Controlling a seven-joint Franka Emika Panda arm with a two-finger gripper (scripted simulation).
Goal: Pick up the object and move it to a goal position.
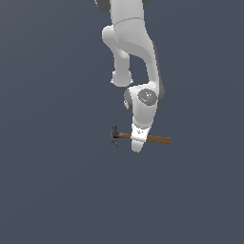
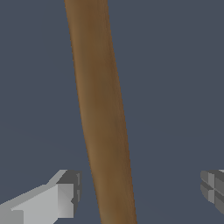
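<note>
A small claw hammer (image 1: 143, 137) lies flat on a matte, slate-grey surface (image 1: 47, 190). Its dark grey metal head (image 1: 114, 136) points toward the exterior view's left, and its slim, smooth brown wooden handle (image 2: 103, 113) runs toward the exterior view's right. The glossy white arm (image 1: 136, 47) reaches down over the middle of the handle. In the wrist view the gripper (image 2: 140, 192) is spread wide, its blocky pale-grey fingers (image 2: 61, 197) standing on either side of the handle with clear gaps, neither one touching the wood.
</note>
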